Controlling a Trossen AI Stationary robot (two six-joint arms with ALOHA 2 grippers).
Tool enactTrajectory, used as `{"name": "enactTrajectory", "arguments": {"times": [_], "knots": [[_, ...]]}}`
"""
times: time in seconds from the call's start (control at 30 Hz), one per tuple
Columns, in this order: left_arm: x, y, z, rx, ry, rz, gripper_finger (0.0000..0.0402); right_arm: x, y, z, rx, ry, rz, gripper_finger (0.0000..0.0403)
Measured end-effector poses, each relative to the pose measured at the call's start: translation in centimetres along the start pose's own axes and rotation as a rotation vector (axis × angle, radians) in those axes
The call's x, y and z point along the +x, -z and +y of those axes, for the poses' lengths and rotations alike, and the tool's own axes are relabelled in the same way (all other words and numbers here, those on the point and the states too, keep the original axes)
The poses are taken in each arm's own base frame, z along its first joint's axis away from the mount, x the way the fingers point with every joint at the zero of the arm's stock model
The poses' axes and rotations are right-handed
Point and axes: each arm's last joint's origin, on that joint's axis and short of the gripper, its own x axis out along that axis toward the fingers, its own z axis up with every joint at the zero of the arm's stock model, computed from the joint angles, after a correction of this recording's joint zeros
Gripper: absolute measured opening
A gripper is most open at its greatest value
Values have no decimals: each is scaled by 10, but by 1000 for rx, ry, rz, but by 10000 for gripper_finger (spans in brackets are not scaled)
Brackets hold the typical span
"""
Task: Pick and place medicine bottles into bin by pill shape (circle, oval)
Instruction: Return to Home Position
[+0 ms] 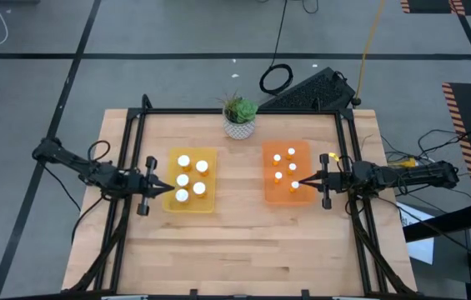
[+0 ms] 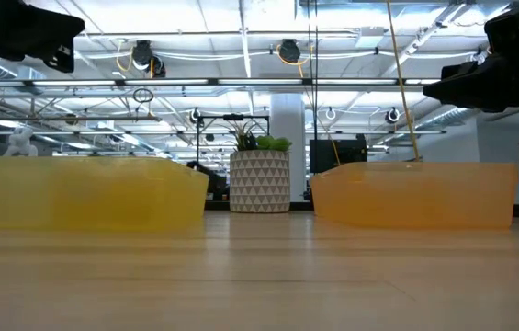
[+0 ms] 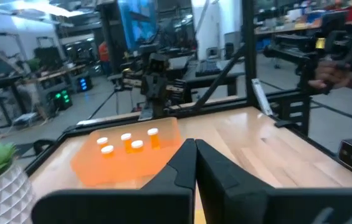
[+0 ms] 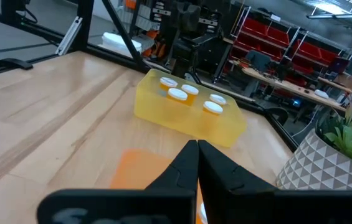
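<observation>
No medicine bottles [image 1: 183,178] are seen loose on the bench [image 1: 239,225]: five sit in the yellow bin [image 1: 211,205], about five in the orange bin [image 1: 270,194]. The left pincer [image 1: 168,188] is parked at the yellow bin's outer edge, the right pincer [image 1: 299,183] at the orange bin's, each pointing inward with fingers pressed together. Each arm is nearest its own bin. Sorting looks done, probably.

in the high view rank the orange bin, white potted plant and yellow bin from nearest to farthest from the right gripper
1. Translucent orange bin, on the table's right half: the right gripper hangs over its right edge.
2. White patterned potted plant, at the middle of the far edge.
3. Translucent yellow bin, on the left half, beside the left gripper.
</observation>
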Motion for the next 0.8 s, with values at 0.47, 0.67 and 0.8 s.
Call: {"name": "enactTrajectory", "arguments": {"times": [0.47, 0.67, 0.8], "knots": [[-9, 14, -2, 42, 58, -90, 5, -2, -2, -1, -1, 7, -22, 0], [-13, 17, 0, 20, 26, -110, 5, -6, -4, -2, -11, 18, -54, 0], [-14, 18, 0, 18, 27, -103, 3, -11, -6, -2, -20, 25, -92, 0]]}}
